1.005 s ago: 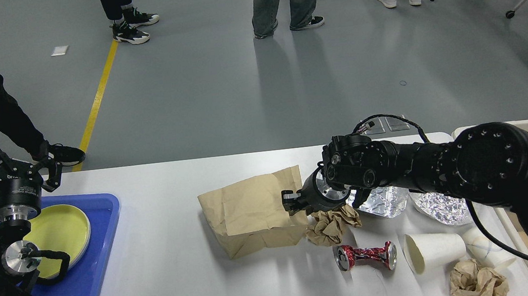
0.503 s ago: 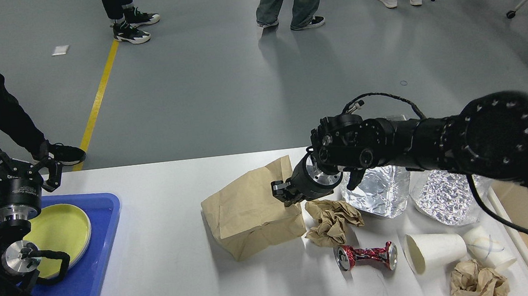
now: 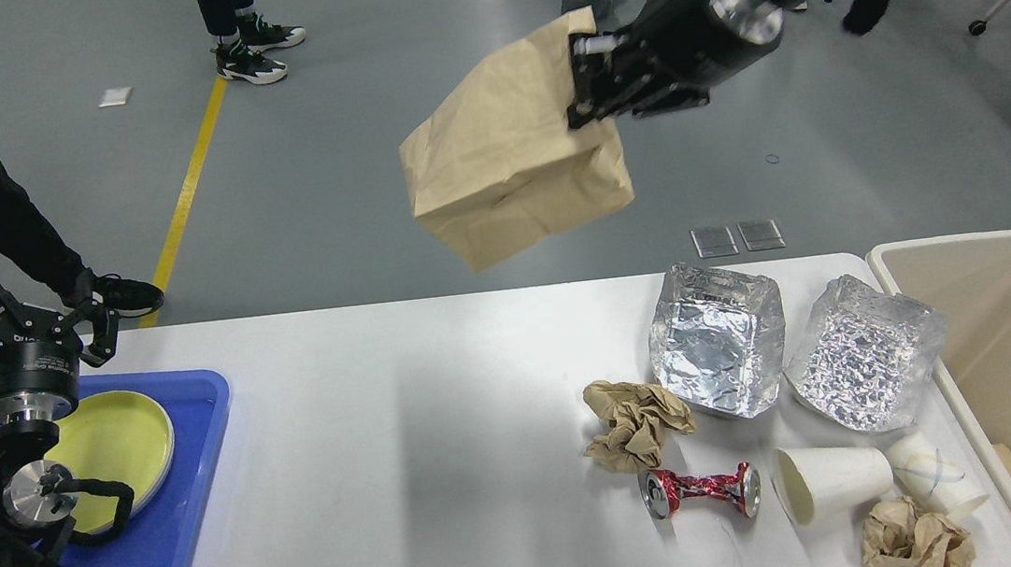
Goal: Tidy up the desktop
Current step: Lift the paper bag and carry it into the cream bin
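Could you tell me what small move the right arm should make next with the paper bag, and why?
Probably swing to its right, toward the beige bin. The right pincer holds the brown paper bag clear above the desktop, and the bin stands open at the table's right end, with other litter left to clear.

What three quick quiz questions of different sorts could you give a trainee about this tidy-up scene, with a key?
1. True or false: the right gripper holds the brown paper bag in the air above the white rectangular desktop.
2. Which lies nearest the crushed red drink can? A) yellow round plate B) tipped white paper cup C) beige rectangular bin
3. Fill in: the yellow plate sits in the ___ plastic tray.

Key: 1 true; 2 B; 3 blue.
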Robot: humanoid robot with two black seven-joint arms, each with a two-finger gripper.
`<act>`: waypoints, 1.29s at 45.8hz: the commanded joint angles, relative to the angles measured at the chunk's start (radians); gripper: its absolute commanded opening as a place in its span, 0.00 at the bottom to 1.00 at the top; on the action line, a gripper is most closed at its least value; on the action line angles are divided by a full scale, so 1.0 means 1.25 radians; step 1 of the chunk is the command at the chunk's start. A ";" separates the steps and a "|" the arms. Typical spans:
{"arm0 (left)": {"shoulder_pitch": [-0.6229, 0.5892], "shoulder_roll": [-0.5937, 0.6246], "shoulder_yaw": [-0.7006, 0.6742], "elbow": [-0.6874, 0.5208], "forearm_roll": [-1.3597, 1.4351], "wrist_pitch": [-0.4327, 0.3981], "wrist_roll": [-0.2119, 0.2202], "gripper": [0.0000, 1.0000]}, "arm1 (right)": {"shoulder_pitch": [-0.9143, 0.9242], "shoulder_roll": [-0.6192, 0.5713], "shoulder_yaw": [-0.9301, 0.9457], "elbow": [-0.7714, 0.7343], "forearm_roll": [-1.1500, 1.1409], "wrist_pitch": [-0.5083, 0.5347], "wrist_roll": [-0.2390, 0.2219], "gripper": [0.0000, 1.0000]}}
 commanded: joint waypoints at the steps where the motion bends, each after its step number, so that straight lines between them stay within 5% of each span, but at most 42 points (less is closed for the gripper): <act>1: 0.000 0.000 0.000 0.000 0.000 0.000 0.000 0.96 | 0.030 -0.076 -0.002 -0.001 0.000 0.035 -0.002 0.00; 20: 0.000 0.000 0.000 0.000 0.000 -0.001 0.000 0.96 | -0.076 -0.359 -0.043 -0.069 -0.010 0.024 -0.008 0.00; 35: 0.000 0.000 0.000 0.000 0.000 0.000 0.000 0.96 | -0.355 -0.384 -0.020 -0.307 0.001 -0.042 -0.005 0.00; 48: 0.000 0.000 0.000 0.000 0.000 0.000 0.000 0.96 | -0.568 -0.368 -0.001 -0.354 0.005 -0.297 -0.005 0.00; 59: 0.000 0.000 -0.001 0.000 0.000 0.000 0.000 0.96 | -0.669 -0.324 -0.016 -0.375 0.005 -0.424 -0.012 0.00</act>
